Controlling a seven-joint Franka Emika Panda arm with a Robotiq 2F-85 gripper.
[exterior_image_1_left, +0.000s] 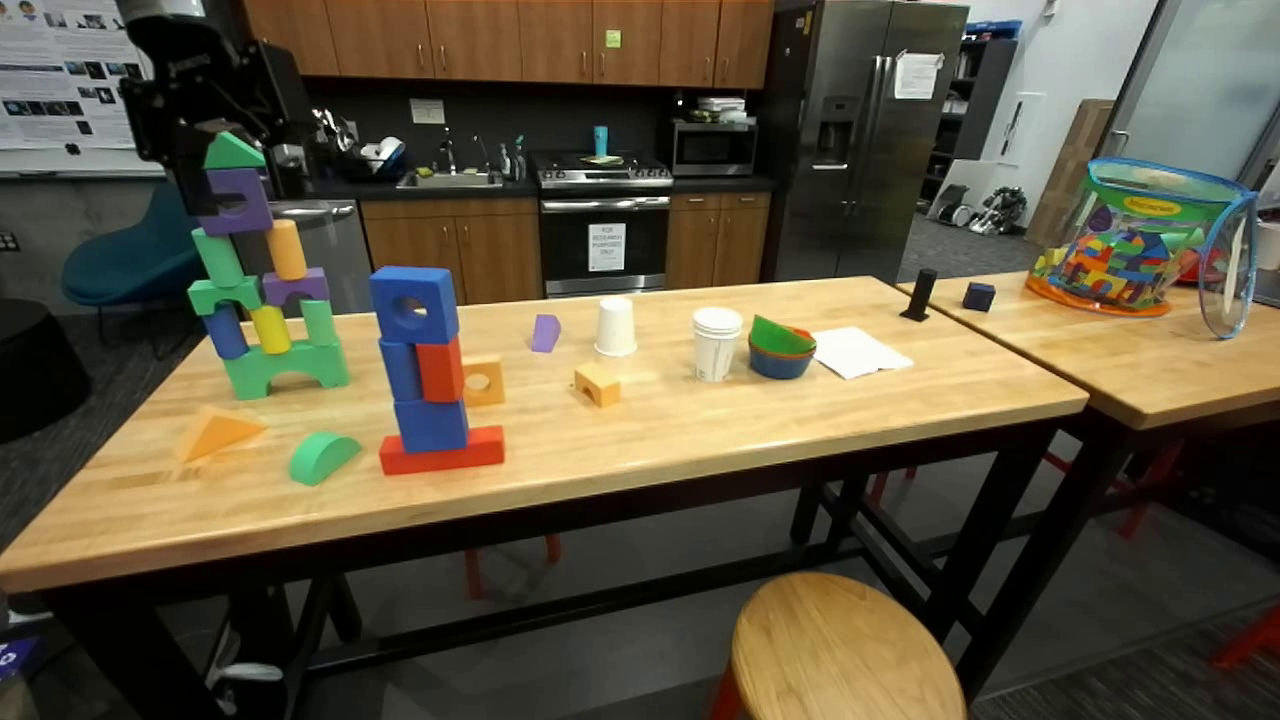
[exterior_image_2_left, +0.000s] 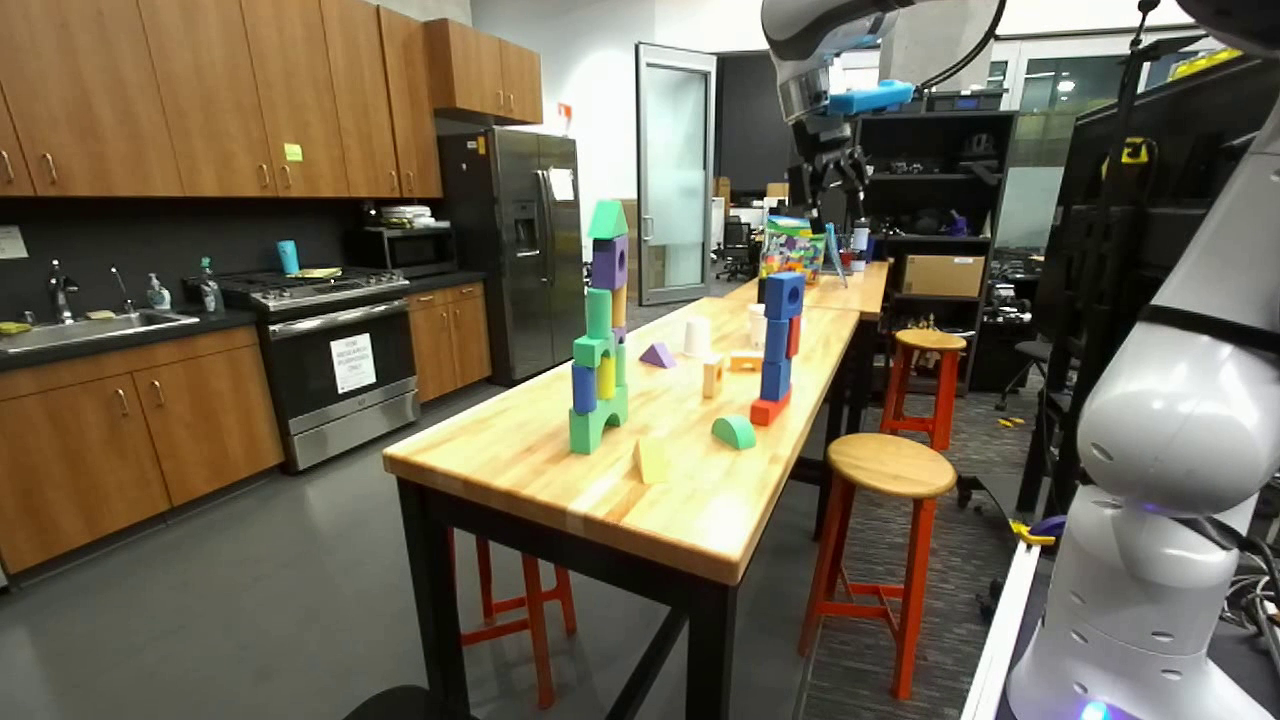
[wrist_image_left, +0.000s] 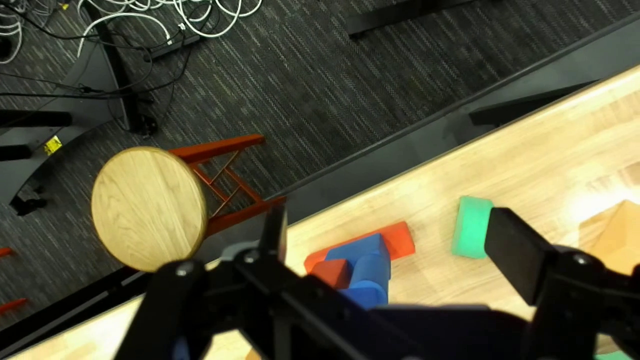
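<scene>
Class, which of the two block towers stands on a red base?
The blue-and-red tower: its lowest block is red, its top block blue with a round hole. The multicoloured tower stands on a green arch.

Butcher-block table (exterior_image_1_left: 650, 430); in exterior view, around red bar block (exterior_image_1_left: 445, 461): green half-round block (exterior_image_1_left: 323, 458), orange triangular block (exterior_image_1_left: 218, 434) at nine o'clock, green arch block (exterior_image_1_left: 285, 367) at ten, orange holed block (exterior_image_1_left: 496, 391) at one, upturned white cup (exterior_image_1_left: 615, 328) at two
</scene>
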